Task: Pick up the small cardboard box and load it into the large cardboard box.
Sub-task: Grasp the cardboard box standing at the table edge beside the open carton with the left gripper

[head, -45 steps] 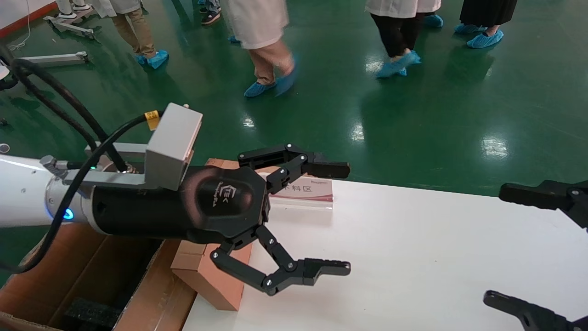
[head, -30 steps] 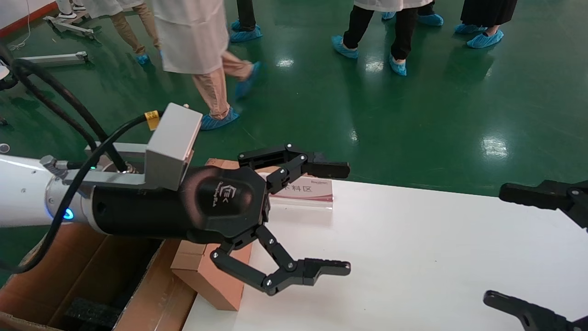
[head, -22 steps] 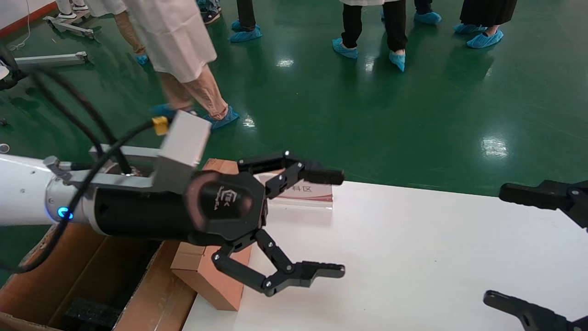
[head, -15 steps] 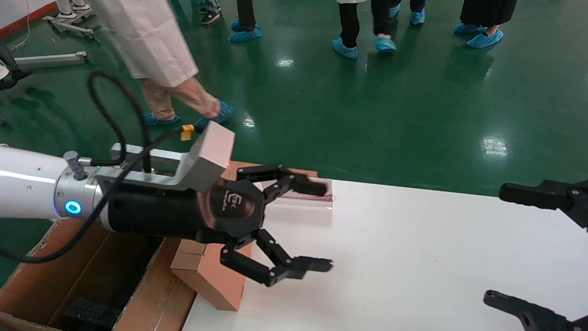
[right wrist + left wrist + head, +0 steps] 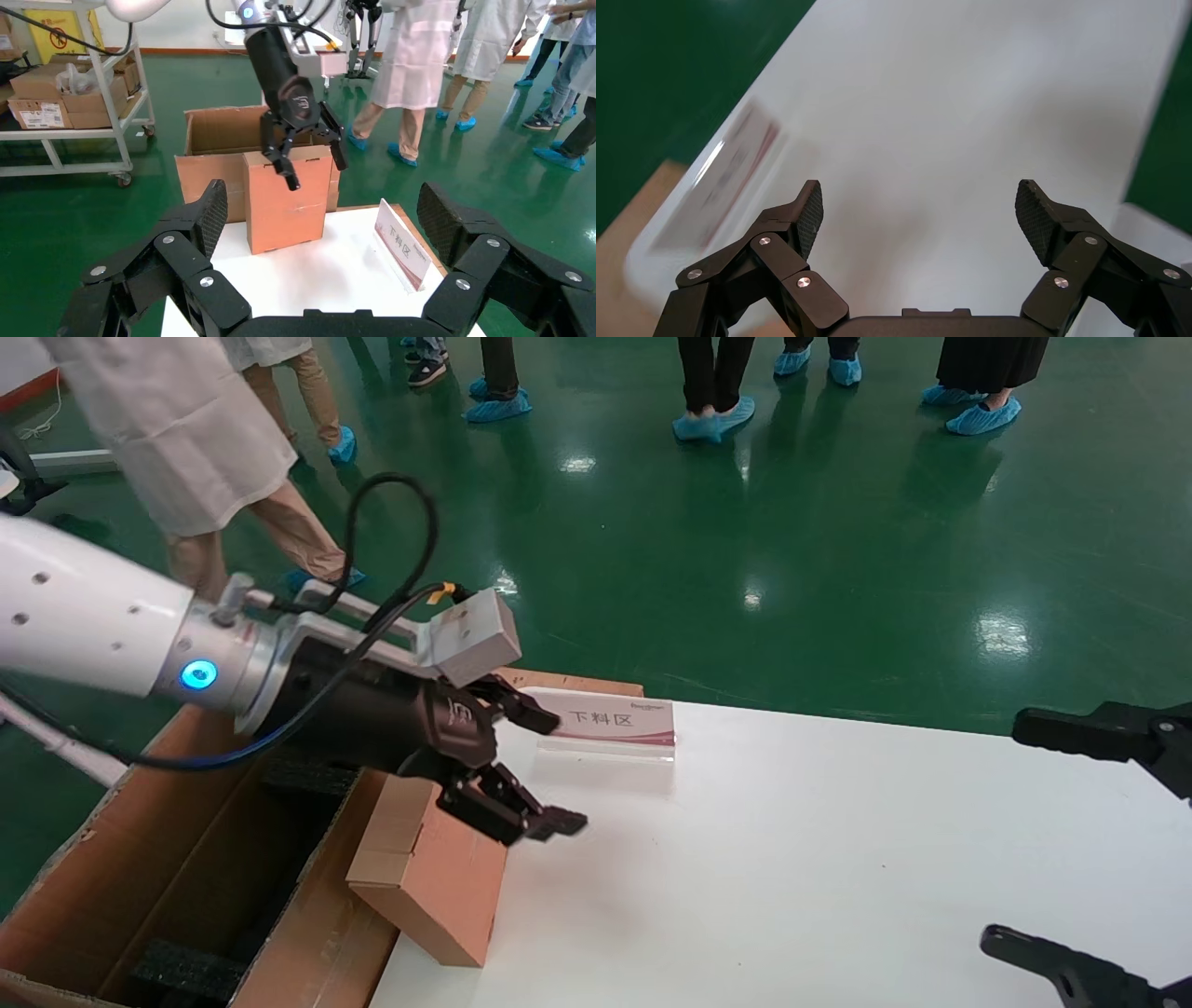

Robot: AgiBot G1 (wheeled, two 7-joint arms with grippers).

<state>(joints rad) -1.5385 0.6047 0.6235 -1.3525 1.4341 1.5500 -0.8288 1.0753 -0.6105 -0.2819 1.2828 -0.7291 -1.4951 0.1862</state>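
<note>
The small cardboard box [image 5: 430, 870] stands ungrasped at the table [image 5: 838, 859] edge, touching the large cardboard box [image 5: 186, 877], while the left gripper [image 5: 521, 770] hovers above it, fingers spread; loading remains undone.

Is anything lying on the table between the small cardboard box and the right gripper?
No. In the head view, bare white table runs from the small cardboard box to the right gripper; the sign stands farther back.

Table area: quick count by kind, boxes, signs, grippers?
Cardboard boxes: 2 (small cardboard box, large cardboard box)
Signs: 1 (sign)
Grippers: 2 (left gripper, right gripper)
Total: 5
</note>
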